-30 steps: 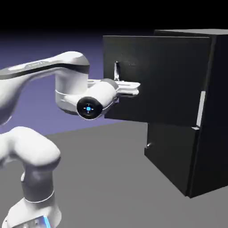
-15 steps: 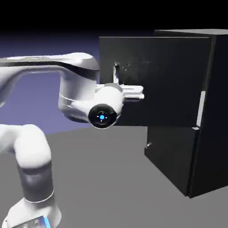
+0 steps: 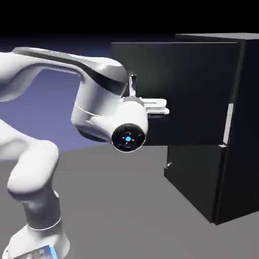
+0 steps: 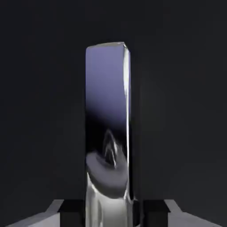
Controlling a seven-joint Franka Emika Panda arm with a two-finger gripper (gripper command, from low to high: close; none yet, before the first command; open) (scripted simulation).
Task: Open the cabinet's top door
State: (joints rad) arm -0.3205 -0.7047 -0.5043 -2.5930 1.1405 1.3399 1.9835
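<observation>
You've got the gripper [image 4: 108,213] clamped on the handle [image 4: 107,128] of the top door [image 3: 192,91], swung well out from the cabinet [image 3: 238,126]; watch the pull arc, b/c a skewed tug could slip the bar.

You see a flat grey floor [image 3: 126,202] across the 6 o'clock half and a blue-violet backdrop [image 3: 50,55] toward 10 o'clock.

The arm's wrist [image 3: 109,109] hides the hand and most of the silver handle [image 3: 132,83].
</observation>
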